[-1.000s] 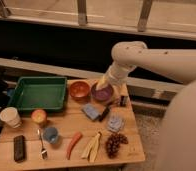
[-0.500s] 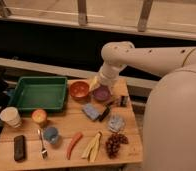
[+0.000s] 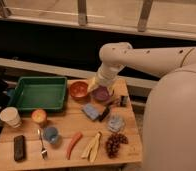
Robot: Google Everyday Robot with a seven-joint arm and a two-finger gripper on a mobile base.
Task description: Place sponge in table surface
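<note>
The medium-blue sponge lies flat on the light tan plank table surface, near its middle right, just in front of a purple bowl. My white arm reaches down from the right, its wrist above the purple bowl. My gripper shows as pale, part-open fingers high over the table, above the bowl. It does not touch the sponge.
A green tray stands back left and an orange bowl beside it. A pale grey-blue pad, grapes, banana, red pepper, blue cup, fork, black device, paper cup and orange fruit lie in front.
My arm has moved only slightly to the left, its wrist still over the purple bowl. The sponge has stayed in the same spot on the table.
</note>
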